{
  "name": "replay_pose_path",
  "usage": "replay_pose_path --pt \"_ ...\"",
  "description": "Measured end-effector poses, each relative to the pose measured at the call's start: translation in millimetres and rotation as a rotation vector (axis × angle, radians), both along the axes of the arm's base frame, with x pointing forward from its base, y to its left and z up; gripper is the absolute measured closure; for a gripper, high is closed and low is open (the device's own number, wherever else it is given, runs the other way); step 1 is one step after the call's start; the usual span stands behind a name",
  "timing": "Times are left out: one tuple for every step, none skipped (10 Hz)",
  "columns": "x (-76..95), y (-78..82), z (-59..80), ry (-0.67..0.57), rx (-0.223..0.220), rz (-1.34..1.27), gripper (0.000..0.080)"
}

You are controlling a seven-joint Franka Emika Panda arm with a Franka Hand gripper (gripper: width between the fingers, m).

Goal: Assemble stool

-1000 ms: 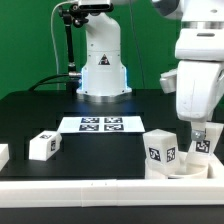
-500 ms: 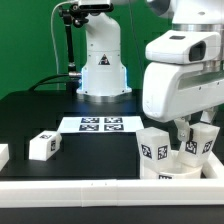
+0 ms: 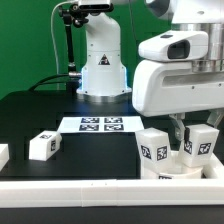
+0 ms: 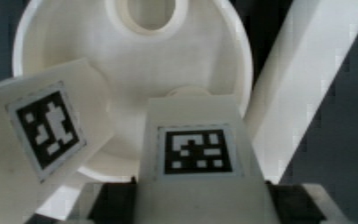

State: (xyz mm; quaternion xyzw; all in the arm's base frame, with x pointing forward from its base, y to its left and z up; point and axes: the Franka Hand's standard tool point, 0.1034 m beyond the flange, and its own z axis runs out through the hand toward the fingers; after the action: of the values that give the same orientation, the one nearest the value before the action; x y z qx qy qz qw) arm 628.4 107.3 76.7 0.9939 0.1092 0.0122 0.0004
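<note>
Your gripper (image 3: 198, 138) is clamped on a tagged leg (image 4: 197, 150), holding it tilted just over the round seat (image 4: 158, 80) at the exterior view's front right, second leg (image 3: 155, 150) upright just beside it, loose leg (image 3: 43, 145) well apart on the table.

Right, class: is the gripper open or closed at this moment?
Closed on a leg: in the wrist view the gripper has a finger against each side of that tagged block, over the round seat.
</note>
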Motion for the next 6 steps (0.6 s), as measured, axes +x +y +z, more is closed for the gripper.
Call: replay_pose_path --pt "-0.2 -0.1 -0.5 0.001 0.004 -0.096 0.0459" --pt "0.1 0.2 -0.7 0.001 0.019 -0.201 0.0459" --pt "0.3 2.1 -0.6 0.001 0.028 -0.316 0.0459" --pt "-0.1 4.5 -0.6 0.001 0.030 -0.389 0.0459" --pt "-0.6 5.8 -1.0 0.002 0.032 -0.478 0.0459" --pt "-0.7 6.3 -1.2 0.001 0.034 -0.572 0.0459"
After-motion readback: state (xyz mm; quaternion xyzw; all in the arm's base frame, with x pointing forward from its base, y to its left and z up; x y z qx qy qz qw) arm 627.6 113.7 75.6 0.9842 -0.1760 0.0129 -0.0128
